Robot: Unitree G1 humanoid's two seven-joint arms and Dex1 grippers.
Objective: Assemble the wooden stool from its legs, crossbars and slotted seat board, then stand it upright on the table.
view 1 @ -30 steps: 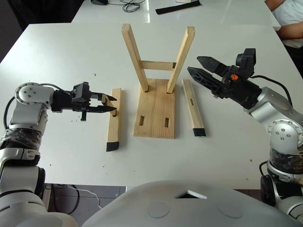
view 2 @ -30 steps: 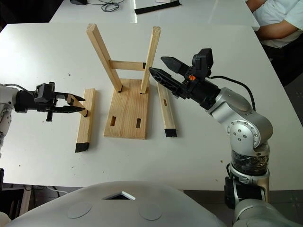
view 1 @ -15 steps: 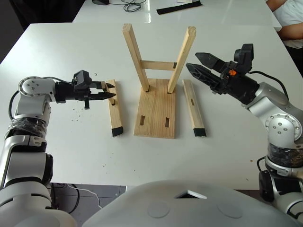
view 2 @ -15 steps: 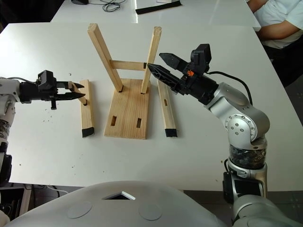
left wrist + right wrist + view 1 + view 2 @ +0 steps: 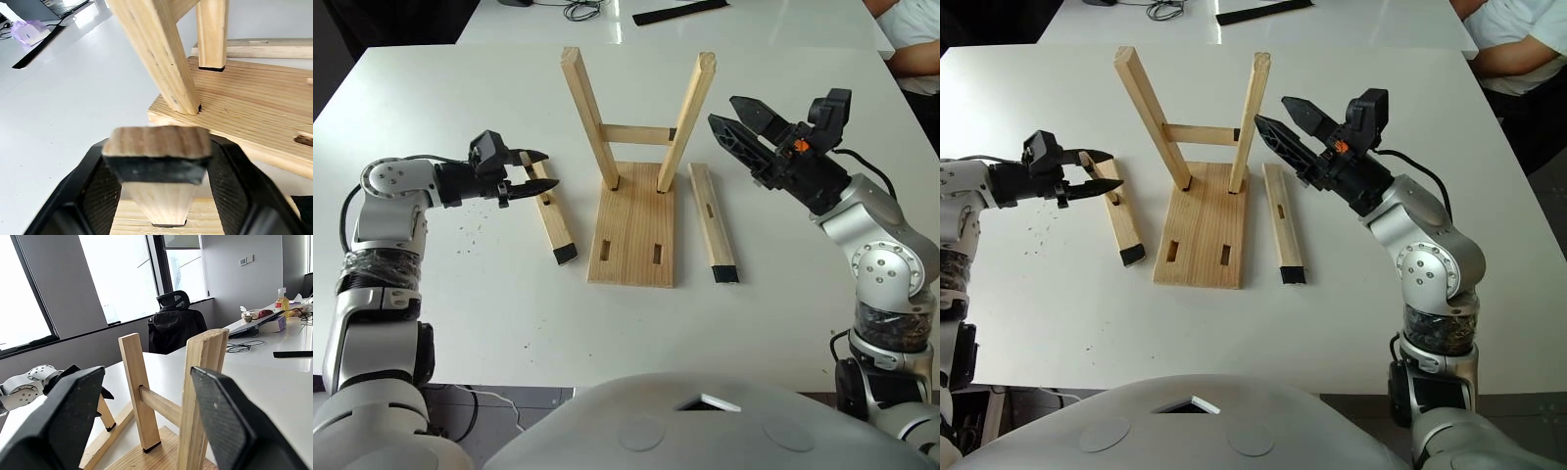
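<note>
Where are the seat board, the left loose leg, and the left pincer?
seat board (image 5: pixel 631 220): left eye view, bare middle of the board.
left loose leg (image 5: pixel 552 221): left eye view, middle of its length.
left pincer (image 5: pixel 535 174): left eye view, between its fingertips.

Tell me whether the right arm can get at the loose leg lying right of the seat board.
Probably yes. The right gripper hangs open near the far end of the loose leg, with nothing lying between; only the upright leg stands close beside.

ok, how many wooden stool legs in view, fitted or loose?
4. Two pale wooden legs stand slotted in the flat wooden seat board, joined by a crossbar; one lies on the white table right of the board; one left of it, its crossbar between the left gripper's open fingers.
</note>
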